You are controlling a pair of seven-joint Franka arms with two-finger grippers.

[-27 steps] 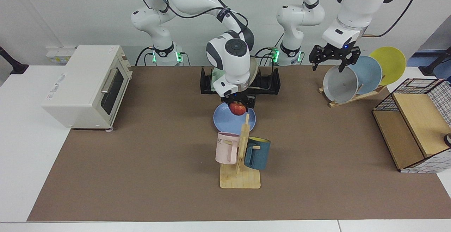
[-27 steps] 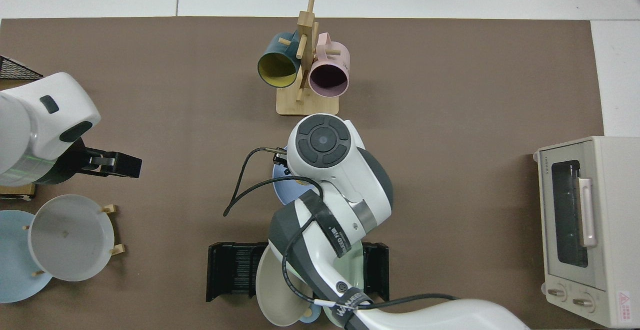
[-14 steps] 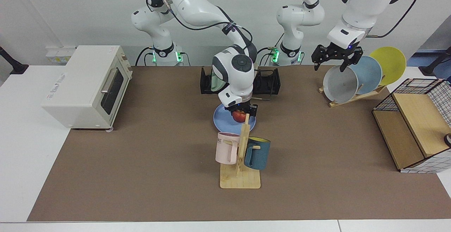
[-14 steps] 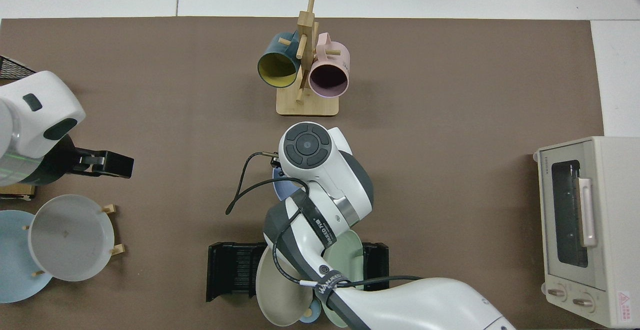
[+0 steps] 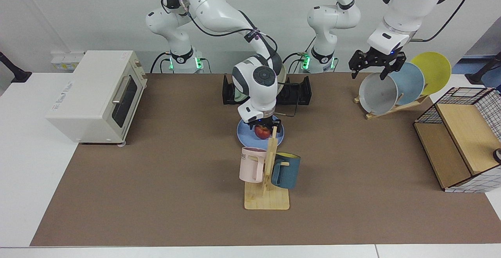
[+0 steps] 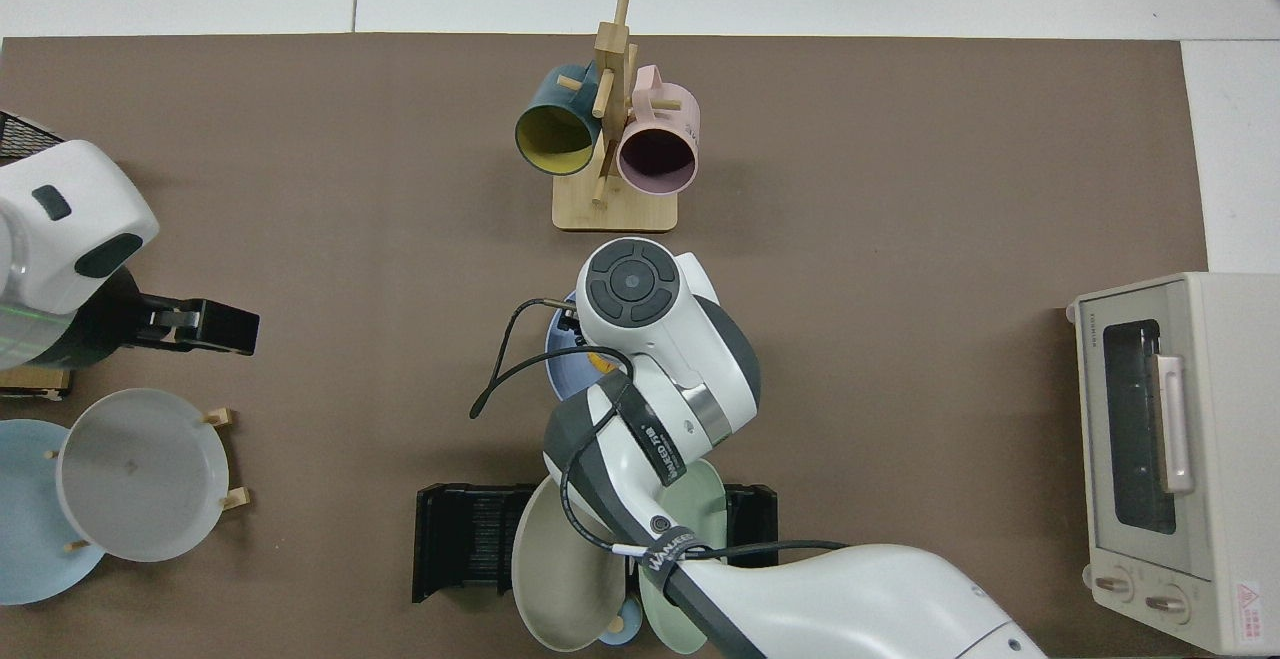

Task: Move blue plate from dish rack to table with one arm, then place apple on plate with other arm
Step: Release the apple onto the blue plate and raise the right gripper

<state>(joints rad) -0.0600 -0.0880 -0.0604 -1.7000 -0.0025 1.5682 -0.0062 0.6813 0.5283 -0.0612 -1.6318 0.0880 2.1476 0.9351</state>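
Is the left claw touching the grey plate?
No. In the facing view the left claw overlaps the grey plate's rim; in the top view it sits clear of the plate.

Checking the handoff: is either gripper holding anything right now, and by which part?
The right gripper holds nothing, open by the apple, low over the blue plate. The left gripper holds nothing, open above the grey plate.

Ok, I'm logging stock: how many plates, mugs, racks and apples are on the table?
Plates: 6 (blue, grey, sky-blue, yellow, beige, green)
Mugs: 2 (pink, teal)
Racks: 3 (black, wooden, mug tree)
Apple: 1, on the blue one
Total: 12
The left gripper hovers above the grey one.
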